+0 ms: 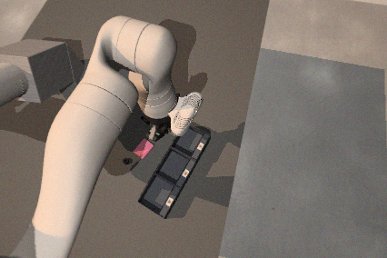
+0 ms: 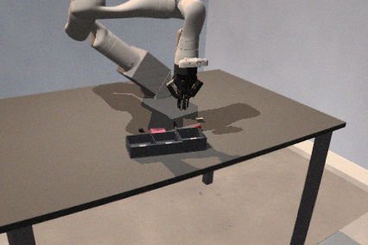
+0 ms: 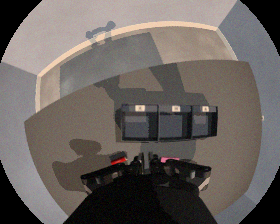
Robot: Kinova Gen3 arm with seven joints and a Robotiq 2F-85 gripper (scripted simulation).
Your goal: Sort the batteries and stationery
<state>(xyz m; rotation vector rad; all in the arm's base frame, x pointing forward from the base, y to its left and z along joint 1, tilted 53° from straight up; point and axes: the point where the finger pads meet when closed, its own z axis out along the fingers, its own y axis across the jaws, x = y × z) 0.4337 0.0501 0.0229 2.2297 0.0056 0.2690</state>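
A dark row of three bins (image 1: 174,171) lies on the table; it also shows in the side view (image 2: 166,141) and the wrist view (image 3: 165,123). Its labels are too small to read. A pink flat block (image 1: 143,148) lies just behind the bins, with a small black round thing (image 1: 126,161) beside it. A red thing (image 2: 196,127) and a small pale thing (image 2: 199,118) lie behind the bins' right end. My gripper (image 2: 183,104) hangs above the table behind the bins, fingers pointing down and close together. I see nothing between them.
A grey box (image 1: 43,64) stands at the back of the table by the arm's base. The arm's upper links hide part of the table in the overhead view. The table edge runs close in front of the bins.
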